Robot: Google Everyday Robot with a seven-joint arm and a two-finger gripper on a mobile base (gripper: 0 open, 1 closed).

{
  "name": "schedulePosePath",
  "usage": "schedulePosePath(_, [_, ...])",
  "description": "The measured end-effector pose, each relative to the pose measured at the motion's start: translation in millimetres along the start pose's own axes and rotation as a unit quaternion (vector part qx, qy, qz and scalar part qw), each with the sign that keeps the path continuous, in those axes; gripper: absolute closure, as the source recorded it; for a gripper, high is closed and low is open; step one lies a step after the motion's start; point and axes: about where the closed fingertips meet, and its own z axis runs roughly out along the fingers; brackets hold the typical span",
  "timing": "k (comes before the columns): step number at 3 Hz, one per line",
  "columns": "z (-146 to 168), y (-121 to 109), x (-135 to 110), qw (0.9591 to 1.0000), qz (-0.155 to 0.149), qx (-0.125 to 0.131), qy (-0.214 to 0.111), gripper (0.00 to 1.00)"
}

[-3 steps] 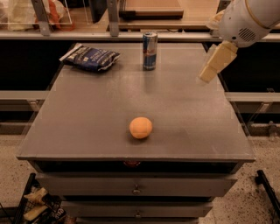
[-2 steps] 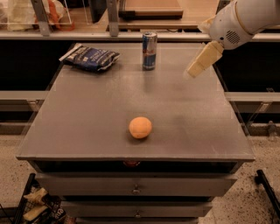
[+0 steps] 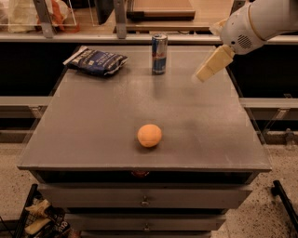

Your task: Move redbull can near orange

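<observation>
Three things on the table (image 3: 93,121): can (image 3: 159,53) upright near the back edge, about the middle; orange (image 3: 149,135) toward the front, well apart from the can; dark-blue bag (image 3: 95,61) flat at back left. Gripper (image 3: 206,73) hangs above the back-right part of the top, right of the can and apart from it, carrying nothing. Whether it is spread or closed I cannot tell from this angle.

Step in hand, as I judge it: the reach to the can. To do it well, come in level from the right at the can's mid-height, below the rim and clear of the table. A slim tall can tips easily, so no side knock before the grasp: centre on it, then close. The bag lies to the left, out of the path. For the carry, lift just clear, bring the can forward and set it down beside the orange, not against it — a round fruit will roll if nudged.

Surface: flat grey top, matte, faint smears — probably slick under a metal base. Drawers (image 3: 144,201) underneath. Behind, a rail (image 3: 139,38) and a wooden shelf (image 3: 160,9); speckled floor (image 3: 279,214) below.
</observation>
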Motion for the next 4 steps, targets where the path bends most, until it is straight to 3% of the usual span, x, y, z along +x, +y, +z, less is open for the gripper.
schedulePosePath(1, [27,-25,-11,0.9985,0.018,0.023,-0.046,0.0])
schedulePosePath(2, [56,-51,-21,0.9941,0.047,0.041,-0.089,0.0])
schedulePosePath(3, [90,-74,-28,0.9871,0.084,0.044,-0.129,0.0])
schedulePosePath(4, [95,-77,-26,0.9865,0.087,0.044,-0.131,0.0])
